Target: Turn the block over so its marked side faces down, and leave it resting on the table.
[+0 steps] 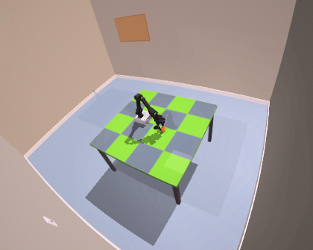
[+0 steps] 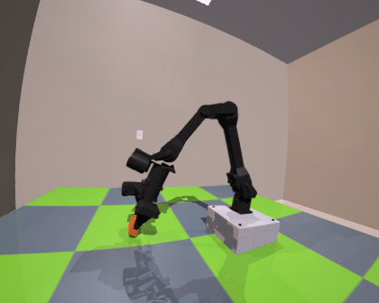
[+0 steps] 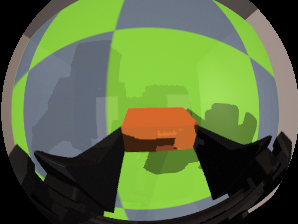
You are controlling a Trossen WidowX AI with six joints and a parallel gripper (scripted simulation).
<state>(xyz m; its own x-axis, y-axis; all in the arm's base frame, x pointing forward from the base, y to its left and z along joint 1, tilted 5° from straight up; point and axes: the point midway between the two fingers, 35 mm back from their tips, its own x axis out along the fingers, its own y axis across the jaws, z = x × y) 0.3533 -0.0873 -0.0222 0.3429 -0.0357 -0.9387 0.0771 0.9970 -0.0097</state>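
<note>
An orange block [image 1: 162,129] [image 2: 133,226] [image 3: 159,118] is between the fingertips. My gripper [image 1: 161,128] [image 2: 135,224] [image 3: 158,129] is shut on it, one finger at each end in the wrist view. The gripper leans, and the block is tilted in the exterior view. The block seems to be just above the checkered table [image 1: 142,160] [image 2: 28,280] [image 3: 150,55]; I cannot tell if an edge touches. In the wrist view its face has a dark patch and lighter jagged shapes; I cannot tell whether these are the mark or shadow. Another face, plain orange, shows above it; the other faces are hidden.
The arm's white speckled base box [image 1: 141,117] [image 2: 258,236] stands on the table, to the right of the block in the exterior view. The arm arches over between base and block. Arm shadows lie across the table around the block.
</note>
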